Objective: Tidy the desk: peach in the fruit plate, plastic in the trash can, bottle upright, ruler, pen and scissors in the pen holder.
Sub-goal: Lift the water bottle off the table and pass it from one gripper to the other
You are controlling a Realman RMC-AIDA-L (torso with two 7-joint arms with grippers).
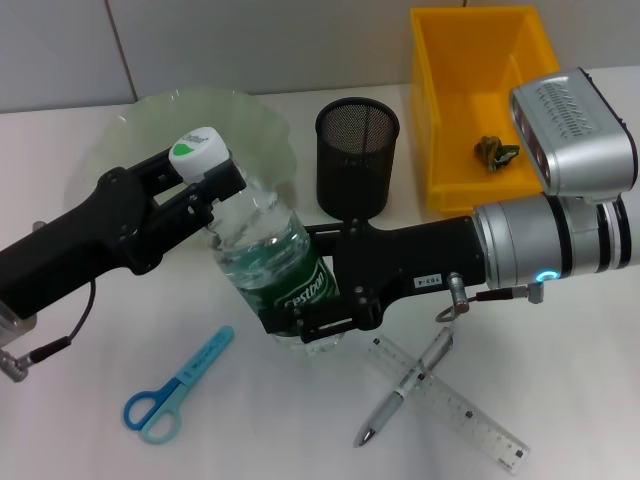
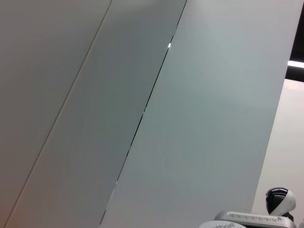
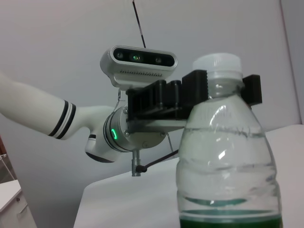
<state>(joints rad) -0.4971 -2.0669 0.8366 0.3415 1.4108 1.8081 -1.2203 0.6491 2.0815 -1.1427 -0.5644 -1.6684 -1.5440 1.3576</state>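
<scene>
bottle [image 1: 268, 255] – upright | left pincer [image 1: 207, 174] clamped at its neck | right pincer [image 1: 312, 318] clamped on its base

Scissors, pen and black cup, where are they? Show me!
scissors [image 1: 172, 397], head view, on the blue handles and blades lying flat on the desk.
pen [image 1: 405, 388], head view, on its silver barrel, crossing the ruler.
pen holder [image 1: 357, 165], head view, on its black mesh wall.
</scene>
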